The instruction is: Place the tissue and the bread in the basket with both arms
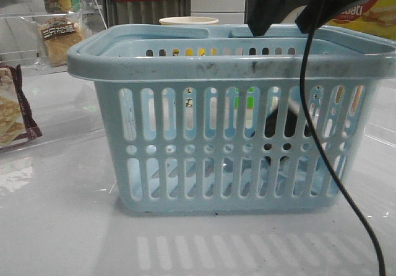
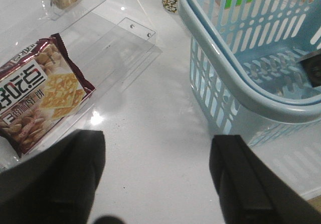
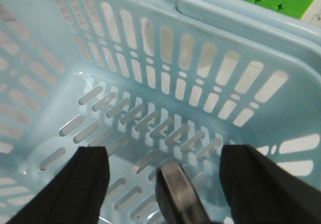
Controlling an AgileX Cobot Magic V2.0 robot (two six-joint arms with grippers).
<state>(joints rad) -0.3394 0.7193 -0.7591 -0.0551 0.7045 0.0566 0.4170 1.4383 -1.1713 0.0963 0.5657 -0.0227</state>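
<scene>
Dark soft tissue pack [image 3: 175, 194] just released, falling inside light blue slotted plastic basket [image 1: 235, 59]; both arms' fingers spread, empty.

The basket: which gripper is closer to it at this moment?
Right. The right gripper is inside the basket, open around the falling tissue. The left gripper hangs open over bare table outside the basket, between it and the cracker packet.
</scene>
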